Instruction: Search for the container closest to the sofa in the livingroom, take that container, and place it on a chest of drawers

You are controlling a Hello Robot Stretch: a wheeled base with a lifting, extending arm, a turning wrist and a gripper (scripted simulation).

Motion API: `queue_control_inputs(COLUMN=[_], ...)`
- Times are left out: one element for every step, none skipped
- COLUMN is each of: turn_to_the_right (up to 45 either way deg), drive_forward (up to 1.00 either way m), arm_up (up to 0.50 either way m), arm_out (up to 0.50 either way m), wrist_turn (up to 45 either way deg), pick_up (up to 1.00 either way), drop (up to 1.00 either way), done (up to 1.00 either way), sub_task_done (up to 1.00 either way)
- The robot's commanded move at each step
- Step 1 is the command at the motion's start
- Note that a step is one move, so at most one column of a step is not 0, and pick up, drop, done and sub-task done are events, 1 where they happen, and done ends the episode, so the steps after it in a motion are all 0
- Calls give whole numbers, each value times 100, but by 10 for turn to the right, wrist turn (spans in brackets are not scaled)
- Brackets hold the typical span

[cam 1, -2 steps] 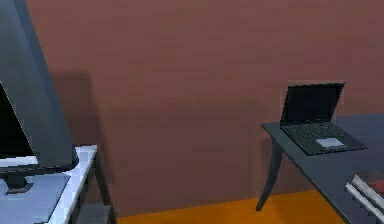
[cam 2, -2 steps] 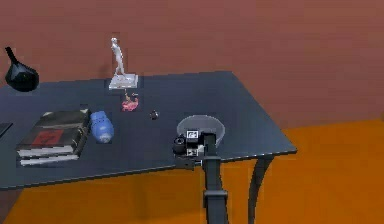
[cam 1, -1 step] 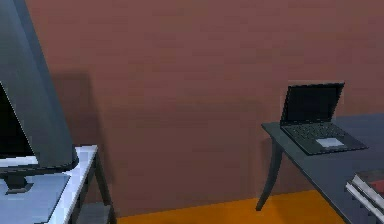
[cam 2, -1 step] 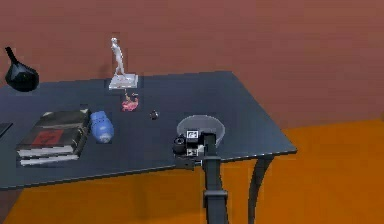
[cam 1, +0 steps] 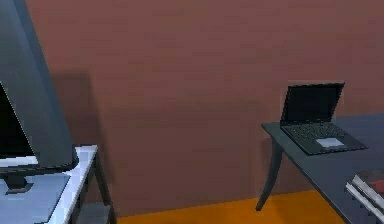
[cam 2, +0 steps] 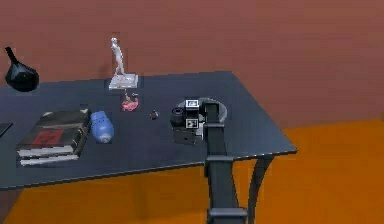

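Note:
In the arm side view a pale blue rounded container (cam 2: 101, 125) lies on its side on a dark table (cam 2: 255, 125), right beside a stack of books (cam 2: 55, 135). My gripper (cam 2: 176, 122) hovers over the right part of that tabletop at the end of the dark arm bar, some way right of the blue container. A small dark blob (cam 2: 153, 115) sits on the table just left of the gripper's far end, so I cannot tell whether it holds anything.
On the same table stand a black vase (cam 2: 20, 74), a small white statue (cam 2: 121, 62) and a pink thing (cam 2: 129, 101). The forward view has an open laptop (cam 1: 318, 118) on the dark table (cam 1: 300, 140) and a dark screen (cam 1: 30, 100) on a white stand (cam 1: 60, 195) against a brown wall.

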Motion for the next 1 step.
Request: queue_control_inputs(turn_to_the_right=[0], drive_forward=[0], arm_up=[14], arm_out=[0], wrist_turn=[0], pick_up=[0], drop=[0], done=[0], sub_task_done=[0])
